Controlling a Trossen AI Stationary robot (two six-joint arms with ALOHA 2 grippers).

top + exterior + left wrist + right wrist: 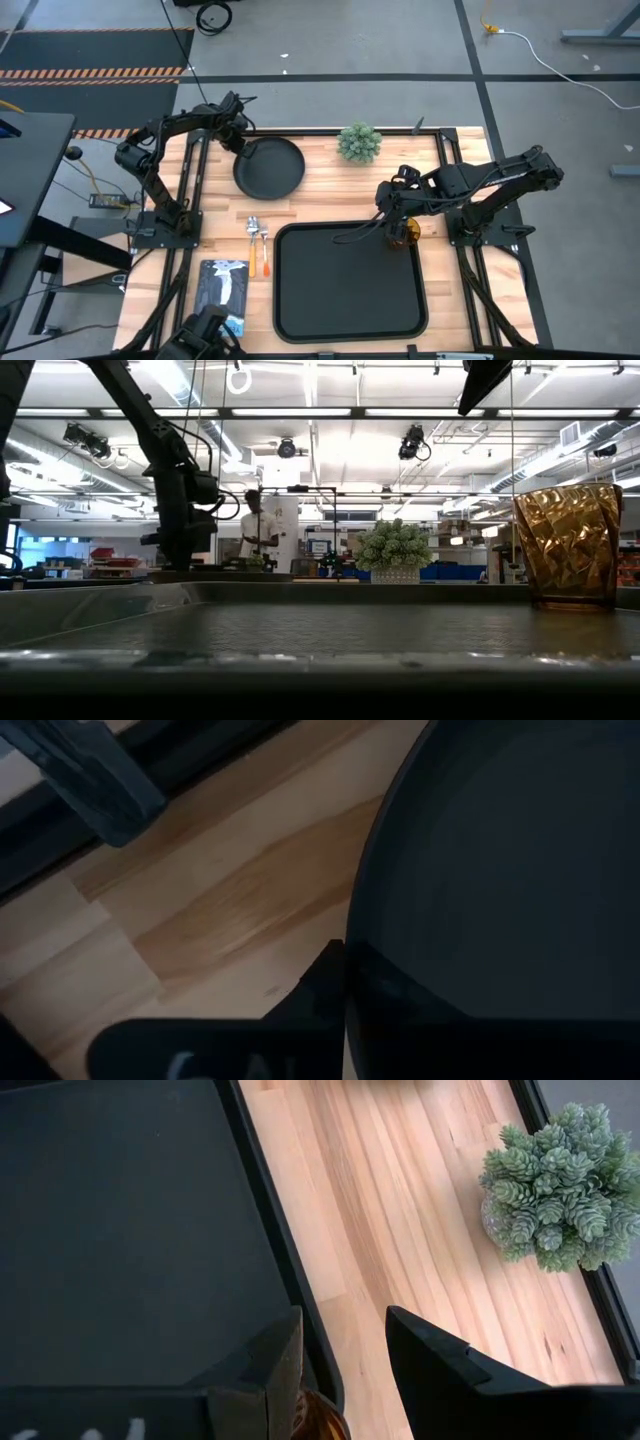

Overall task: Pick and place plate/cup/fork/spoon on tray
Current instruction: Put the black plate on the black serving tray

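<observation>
The black round plate lies on the wooden table at the far left, and my left gripper is shut on its far-left rim. The amber cup stands upright in the far right corner of the black tray; it also shows in the low view. My right gripper hangs open just above the cup and touches nothing. The orange-handled fork and spoon lie side by side on the table, left of the tray. My left gripper has the plate's rim between its two fingers, one finger outside the rim and the other over the plate's inside, dark against it. The fingers come from above and from the table's far left. The plate is not lifted.
A small green potted plant stands at the table's far edge between the two arms. A dark booklet lies at the near left. Bare wood lies between the tray and the plant. A person stands far back in the room.
</observation>
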